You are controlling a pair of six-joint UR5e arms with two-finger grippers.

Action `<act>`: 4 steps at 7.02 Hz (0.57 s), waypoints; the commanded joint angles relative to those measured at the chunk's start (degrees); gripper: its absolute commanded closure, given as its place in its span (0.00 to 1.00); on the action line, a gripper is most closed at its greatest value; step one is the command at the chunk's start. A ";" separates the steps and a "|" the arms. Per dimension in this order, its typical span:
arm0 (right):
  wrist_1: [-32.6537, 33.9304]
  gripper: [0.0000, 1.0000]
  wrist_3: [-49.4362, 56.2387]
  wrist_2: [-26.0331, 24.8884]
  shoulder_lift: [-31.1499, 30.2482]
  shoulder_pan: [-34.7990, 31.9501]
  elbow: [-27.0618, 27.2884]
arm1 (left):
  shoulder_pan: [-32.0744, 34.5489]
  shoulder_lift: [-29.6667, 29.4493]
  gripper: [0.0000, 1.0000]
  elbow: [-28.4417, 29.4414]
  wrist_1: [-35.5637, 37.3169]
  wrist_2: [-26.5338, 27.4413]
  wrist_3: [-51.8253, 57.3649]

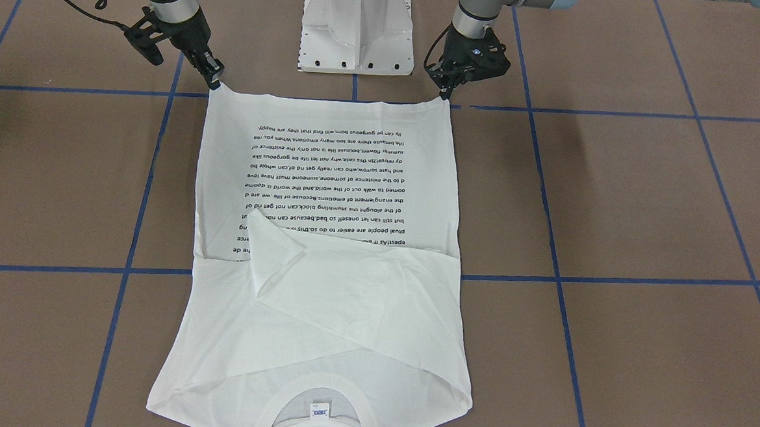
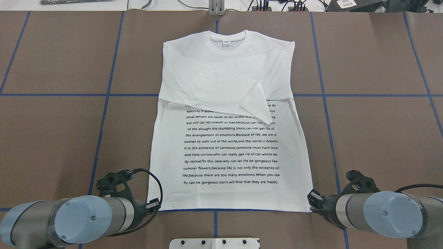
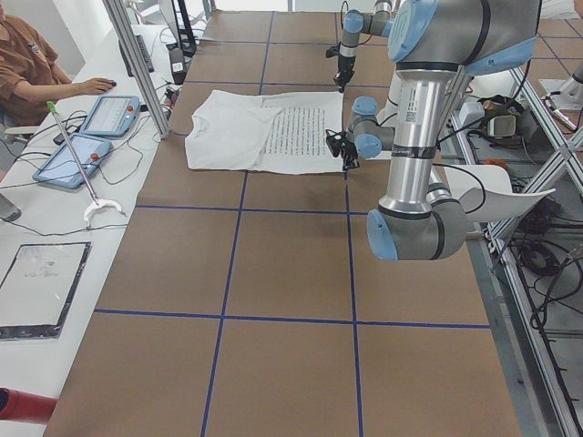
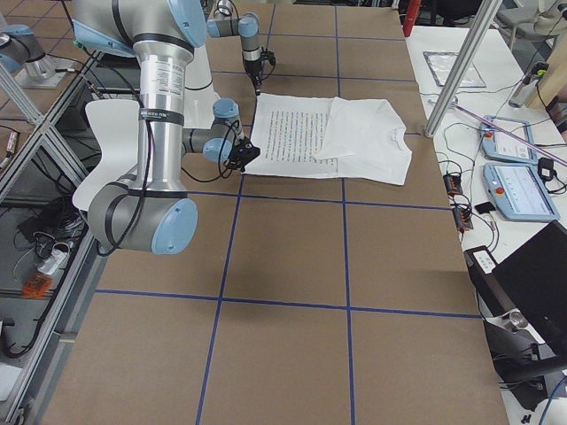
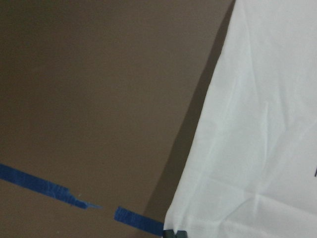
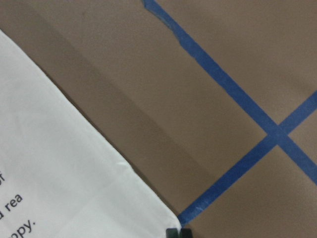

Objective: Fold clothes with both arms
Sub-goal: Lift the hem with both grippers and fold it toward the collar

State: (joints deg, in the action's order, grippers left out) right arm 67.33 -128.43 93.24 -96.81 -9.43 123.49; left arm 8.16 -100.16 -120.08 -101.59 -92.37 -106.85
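Fingers [image 5: 170,233] of the left gripper [image 2: 154,204] and of the right gripper [image 2: 314,199] stand nearly closed, apparently pinching the near hem corners of the T-shirt [image 2: 228,152], which lies flat on the table [image 2: 52,138], collar far. Step: hem grasp. Next: lift and carry both corners evenly toward the collar. Wrist views show the tips; the overhead view adds the sleeves folded across the chest.

The T-shirt's [image 2: 229,195] folded sleeve [image 2: 214,90] hides the printed text's [image 2: 230,148] top lines.
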 commanded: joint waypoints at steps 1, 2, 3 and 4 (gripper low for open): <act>-0.10 1.00 0.02 -0.08 0.65 0.20 0.44 | -1.29 3.81 1.00 -5.32 0.78 -1.68 -2.29; -0.10 1.00 -0.07 -0.08 0.83 0.46 0.53 | -1.74 4.44 1.00 -5.95 0.78 -1.68 -3.35; -0.10 1.00 -0.07 -0.08 2.31 0.37 0.53 | -2.01 5.49 1.00 -6.39 0.78 -1.68 -3.54; -0.10 1.00 -0.07 -0.17 2.41 0.37 0.61 | -2.53 5.59 1.00 -6.66 0.78 -1.68 -4.24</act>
State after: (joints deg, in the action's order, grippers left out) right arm 67.24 -128.49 93.14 -95.00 -9.08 124.01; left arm 6.22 -95.17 -126.18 -100.83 -94.02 -110.28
